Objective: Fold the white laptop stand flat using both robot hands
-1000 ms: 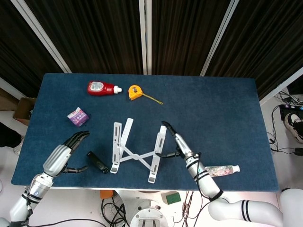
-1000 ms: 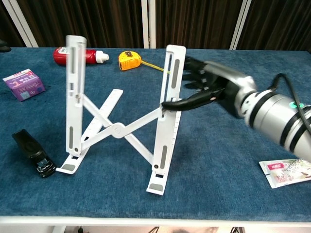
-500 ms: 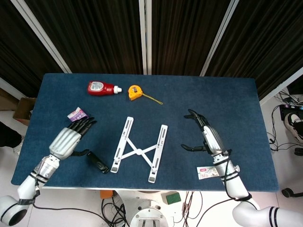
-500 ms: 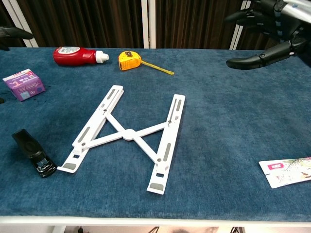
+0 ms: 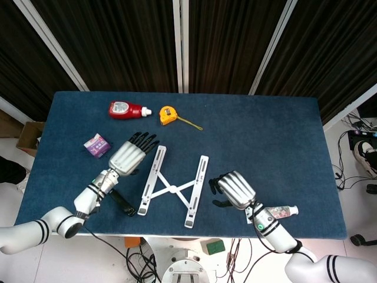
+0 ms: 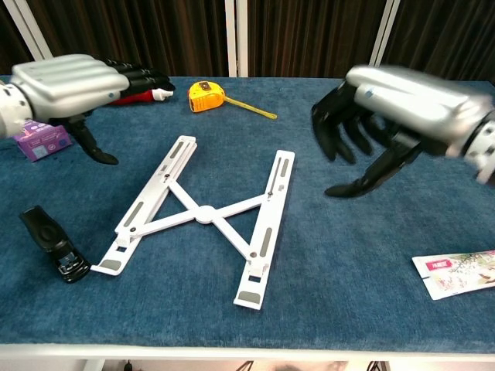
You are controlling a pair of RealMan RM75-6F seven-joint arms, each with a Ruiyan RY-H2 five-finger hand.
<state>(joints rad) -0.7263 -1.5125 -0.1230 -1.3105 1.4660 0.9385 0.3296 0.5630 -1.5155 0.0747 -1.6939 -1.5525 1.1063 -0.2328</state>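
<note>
The white laptop stand [image 5: 172,187] [image 6: 203,215] lies flat on the blue table, its two rails roughly parallel with crossed links between them. My left hand [image 5: 131,155] [image 6: 73,81] hovers open just left of the stand's left rail, palm down, fingers stretched toward the far side. My right hand [image 5: 233,190] [image 6: 387,116] hangs open to the right of the right rail, fingers curved downward and apart, holding nothing. Neither hand touches the stand.
A black clip-like object [image 5: 121,202] [image 6: 52,243] lies near the front left. A purple packet [image 5: 96,145], a red bottle [image 5: 125,109] and a yellow tape measure [image 5: 168,114] sit farther back. A flat sachet [image 6: 456,273] lies at the front right.
The stand has gone from propped up to flat on the table. Both hands have since moved in toward it, the left from the far left, the right from the right and lower.
</note>
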